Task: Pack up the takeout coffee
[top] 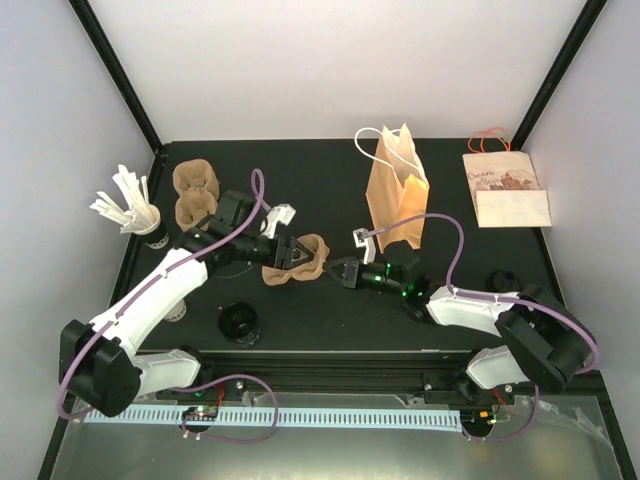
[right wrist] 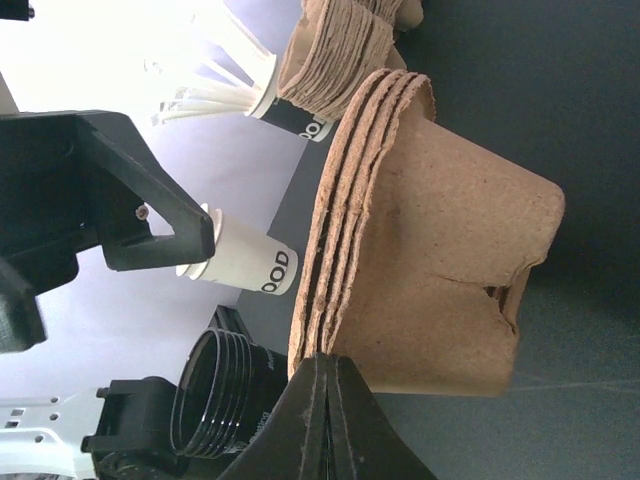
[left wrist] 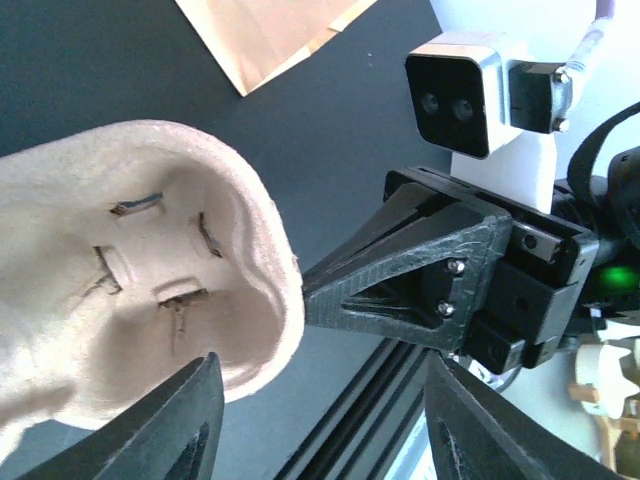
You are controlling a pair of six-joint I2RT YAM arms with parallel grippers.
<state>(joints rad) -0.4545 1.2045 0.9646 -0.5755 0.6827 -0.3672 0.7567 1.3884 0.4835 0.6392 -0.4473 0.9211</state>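
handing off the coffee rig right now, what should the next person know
Left hand: open around the edge of the carrier, not gripping.
Right hand: shut, tip at the carrier's rim.
The carrier is mid-table and looks like several nested; paper bag upright behind it; spare carrier stack back left; black lids front left.
Done: carrier out at centre.
Left: no cup in the carrier, carrier not in the bag.

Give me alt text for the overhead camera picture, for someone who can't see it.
Two robot arms meet at a pulp cup carrier in the centre: the right tool pinches its rim, the left tool is open over it. A paper bag stands behind, and a stack of carriers sits at the far left.
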